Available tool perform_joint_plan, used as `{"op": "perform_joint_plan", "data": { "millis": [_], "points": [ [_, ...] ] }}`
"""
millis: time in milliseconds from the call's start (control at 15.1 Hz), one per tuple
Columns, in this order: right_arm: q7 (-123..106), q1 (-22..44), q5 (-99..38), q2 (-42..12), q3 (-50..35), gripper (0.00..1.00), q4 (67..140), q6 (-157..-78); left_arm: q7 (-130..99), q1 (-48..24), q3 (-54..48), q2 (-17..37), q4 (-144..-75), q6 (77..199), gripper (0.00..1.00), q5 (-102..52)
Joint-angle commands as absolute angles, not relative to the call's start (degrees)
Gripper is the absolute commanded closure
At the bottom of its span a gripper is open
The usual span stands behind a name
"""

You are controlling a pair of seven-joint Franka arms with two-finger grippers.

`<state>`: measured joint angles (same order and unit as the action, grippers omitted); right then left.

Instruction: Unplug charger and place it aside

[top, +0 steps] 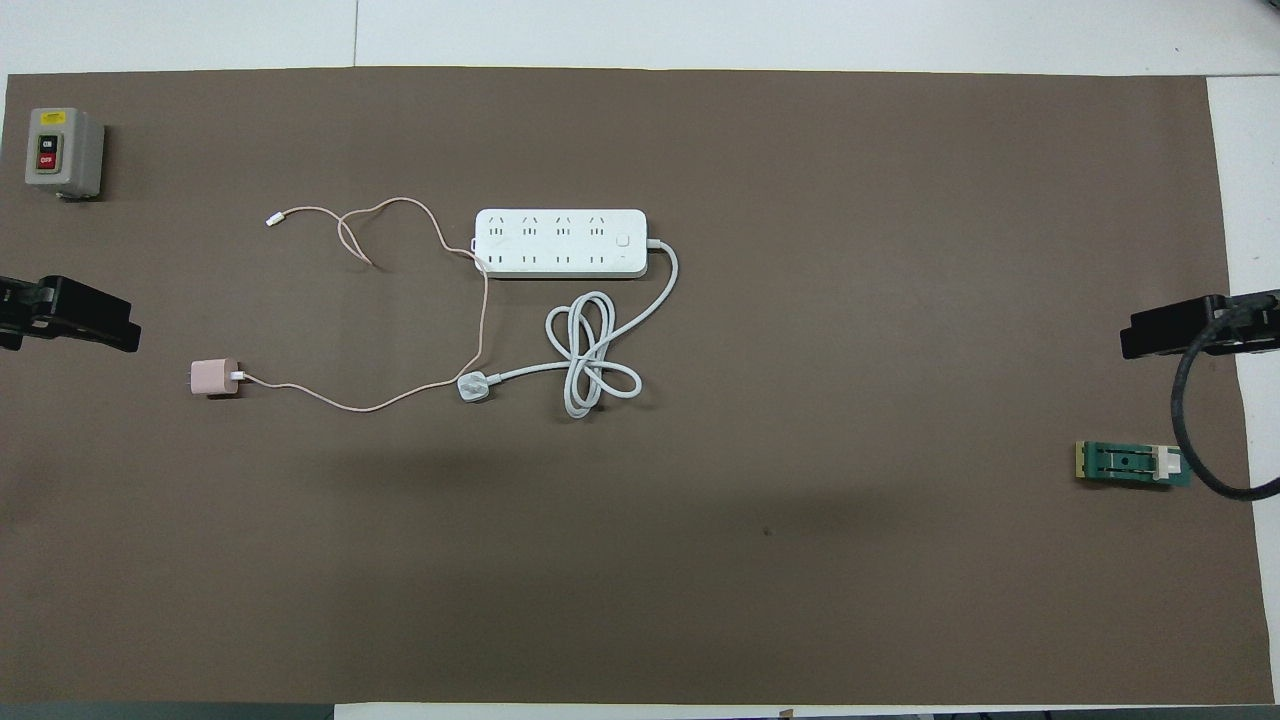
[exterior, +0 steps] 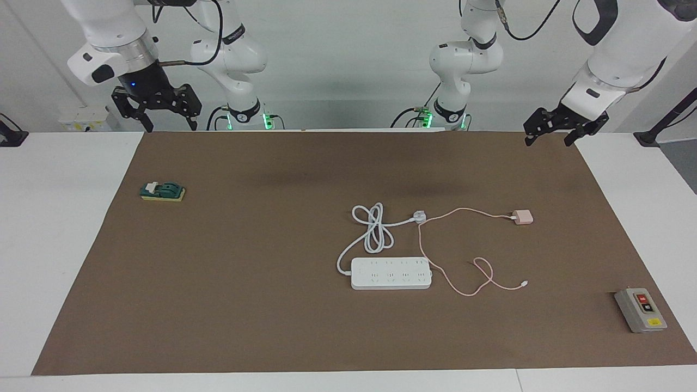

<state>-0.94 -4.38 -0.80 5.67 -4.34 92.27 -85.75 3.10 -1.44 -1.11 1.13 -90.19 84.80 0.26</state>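
Observation:
The charger (exterior: pixel 523 217), a pale-pink cube, lies on the brown mat (exterior: pixel 245 299) toward the left arm's end, nearer to the robots than the white power strip (exterior: pixel 391 273) and apart from it. It also shows in the overhead view (top: pixel 214 377). Its thin pink cable (exterior: pixel 452 215) runs past the strip's end and loops to a tiny white connector (exterior: pixel 524 283). No socket of the strip (top: pixel 560 243) holds a plug. My left gripper (exterior: pixel 549 139) hangs open and empty over the mat's edge by its base. My right gripper (exterior: pixel 170 125) hangs open and empty over the other end.
The strip's thick white cord coils to a small white plug (exterior: pixel 419 215) lying beside the pink cable. A grey switch box (exterior: pixel 640 310) stands at the left arm's end, farther from the robots. A green knife switch (exterior: pixel 162 191) lies at the right arm's end.

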Motion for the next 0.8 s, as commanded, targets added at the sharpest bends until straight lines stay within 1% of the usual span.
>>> {"op": "perform_joint_plan", "data": {
  "millis": [0,730],
  "points": [
    [-2.55,-5.62,-1.67,7.03,-5.01,0.00,93.87,-86.57,1.05,-2.81,-0.26,-0.09,-93.60,87.89,0.00,-0.35],
    [-2.55,-5.45,-1.67,7.38,-5.10,0.00,95.36,-87.27,1.05,-2.81,-0.26,-0.09,-93.87,88.33,0.00,-0.44]
  ]
}}
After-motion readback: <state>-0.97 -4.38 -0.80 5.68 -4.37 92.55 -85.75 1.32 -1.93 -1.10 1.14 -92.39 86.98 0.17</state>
